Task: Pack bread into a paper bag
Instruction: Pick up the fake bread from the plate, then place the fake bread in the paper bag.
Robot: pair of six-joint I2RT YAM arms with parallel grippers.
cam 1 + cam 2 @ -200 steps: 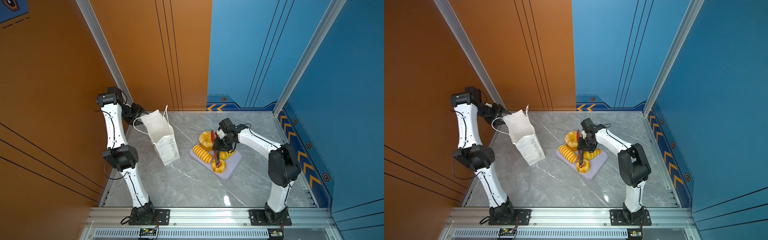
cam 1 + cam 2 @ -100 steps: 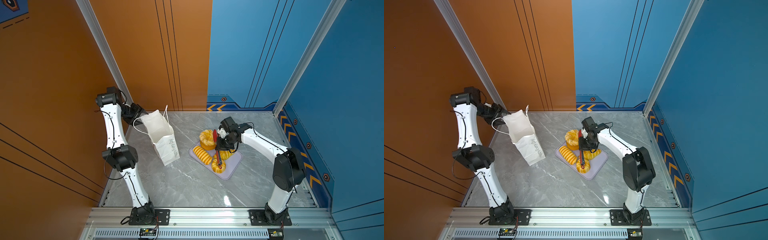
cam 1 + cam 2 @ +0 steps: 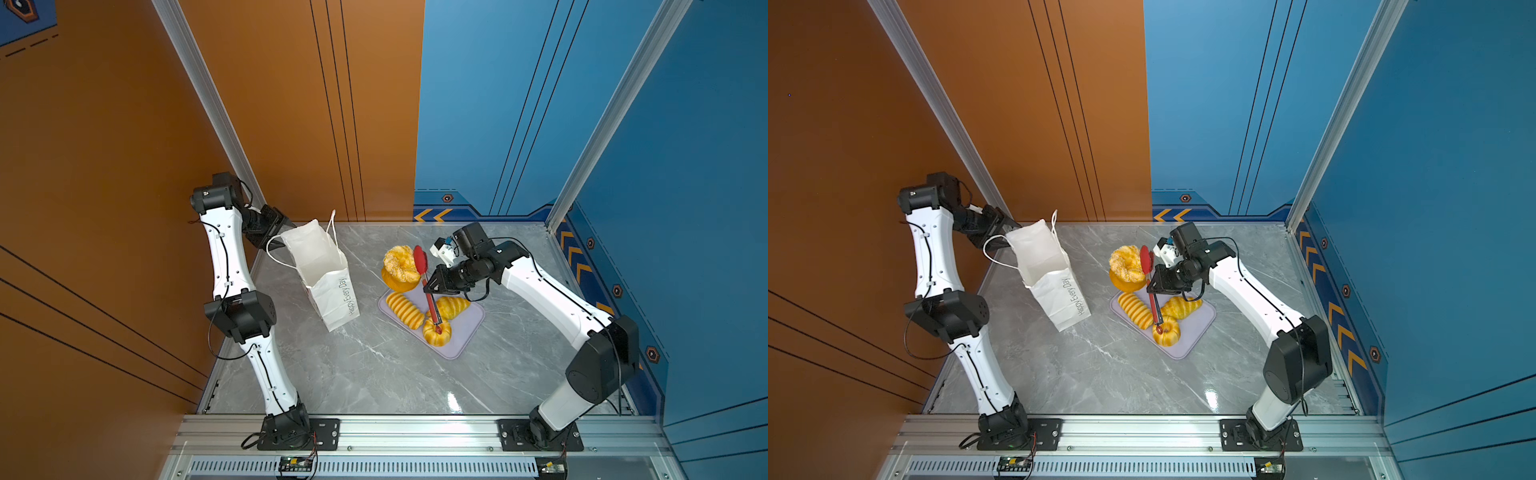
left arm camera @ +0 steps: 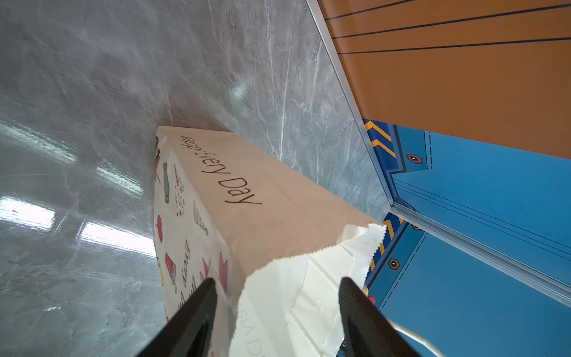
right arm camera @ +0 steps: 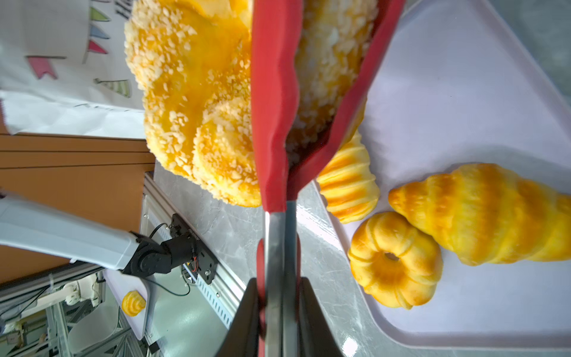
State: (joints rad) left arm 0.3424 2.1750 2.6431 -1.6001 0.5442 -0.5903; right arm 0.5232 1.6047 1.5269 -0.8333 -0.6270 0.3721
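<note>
1. The sesame ring bun (image 3: 399,266) is held in the air above the lilac tray's (image 3: 465,336) corner nearest the paper bag (image 3: 332,299). I judge it should be carried slowly and level, because a soft, bulky bun can slip from narrow tips.
2. The red tongs (image 5: 272,92) pinch its edge, and the right gripper (image 5: 278,296) is clamped tight on their handles.
3. The ridged loaf (image 3: 405,309), croissant (image 3: 451,306) and fluted ring cake (image 3: 436,332) lie on the tray.
4. The bag stands apart from the tray. The left gripper (image 4: 277,281) has its jaws spread wide astride the bag's rim; I cannot tell whether they press the paper.

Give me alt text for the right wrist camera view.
The right gripper clamps red tongs whose tips straddle part of a sesame-topped ring bun. Beside it, a lilac tray holds a croissant, a small ring cake and a ridged loaf.
</note>
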